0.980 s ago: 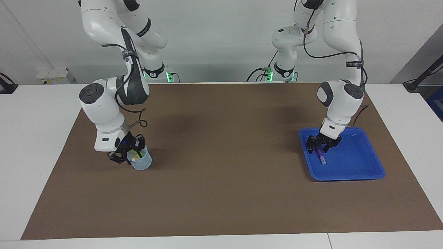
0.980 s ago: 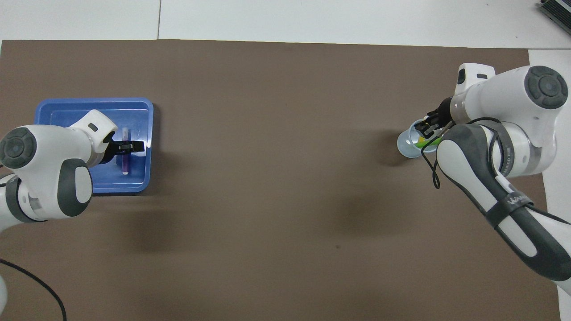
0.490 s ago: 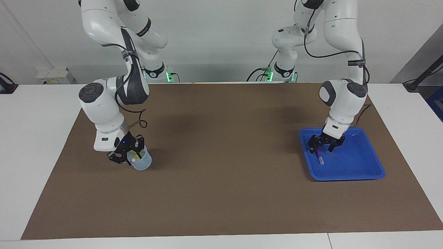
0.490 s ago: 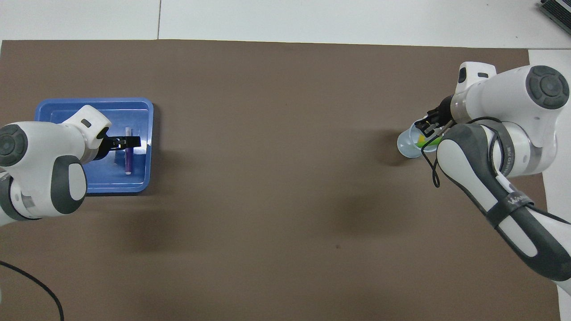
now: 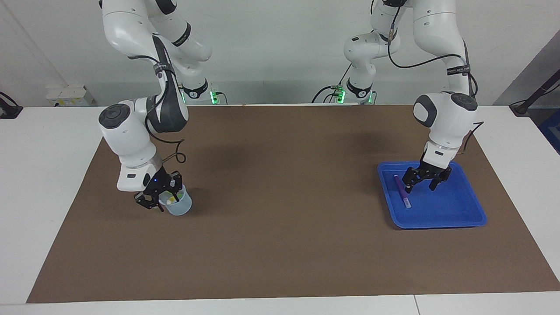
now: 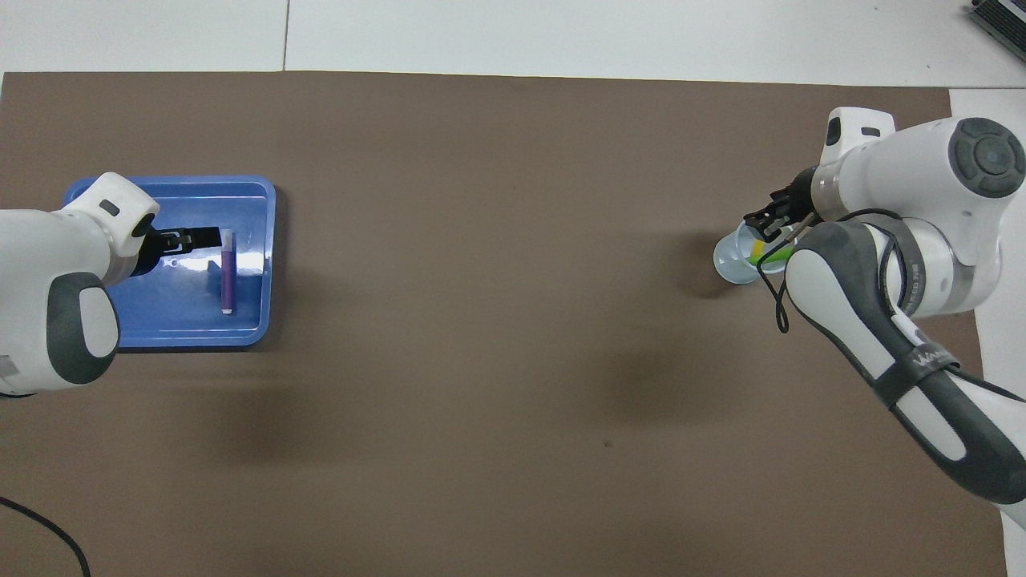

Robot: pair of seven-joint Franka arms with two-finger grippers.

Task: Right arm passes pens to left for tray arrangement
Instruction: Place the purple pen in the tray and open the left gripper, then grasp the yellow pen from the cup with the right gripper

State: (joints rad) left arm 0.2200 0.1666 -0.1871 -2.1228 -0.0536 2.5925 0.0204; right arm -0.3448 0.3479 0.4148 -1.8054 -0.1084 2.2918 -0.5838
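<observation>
While hovering with fingers spread over tray (image 5: 463, 216) at the table's left-arm end, left gripper (image 5: 426, 180) clear of purple pen (image 5: 401, 190); right gripper (image 5: 160, 196) at cup (image 5: 181, 206), grip unreadable; best lifted straight.

Purple pen (image 5: 401, 190) lies in blue tray (image 5: 455, 210); left gripper (image 5: 422, 186) above, jaws spread.

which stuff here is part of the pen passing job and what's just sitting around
Part of the job:
purple pen, lying in the blue tray
yellow and green pens in the clear cup
left gripper, open over the tray
right gripper, at the cup

Just there:
brown mat
</observation>
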